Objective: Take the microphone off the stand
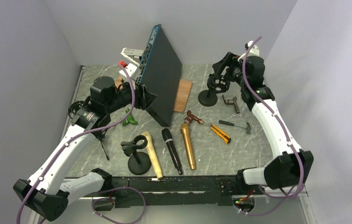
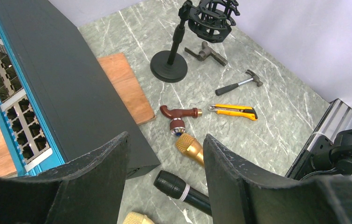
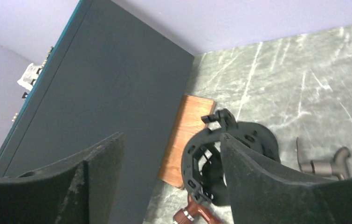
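Observation:
A black stand with a clip (image 1: 135,145) stands near the front. A cream microphone (image 1: 152,154) lies on the table against the clip; I cannot tell whether the clip grips it. A black microphone (image 1: 171,150) and a gold microphone (image 1: 188,145) lie beside it. A second stand with an empty shock-mount ring (image 1: 217,84) stands at the back right. My right gripper (image 1: 217,71) is open just above that ring (image 3: 202,163), with nothing between its fingers (image 3: 171,136). My left gripper (image 1: 148,98) is open and empty (image 2: 166,140), above the black microphone's head (image 2: 183,190) and the gold one (image 2: 190,147).
A tall dark network switch (image 1: 162,74) leans on edge at the back centre, with a wooden board (image 1: 183,95) beside it. A brown tap (image 1: 193,117), a yellow utility knife (image 1: 220,133), a hammer (image 1: 234,124) and a grey metal fitting (image 1: 232,102) lie at the right.

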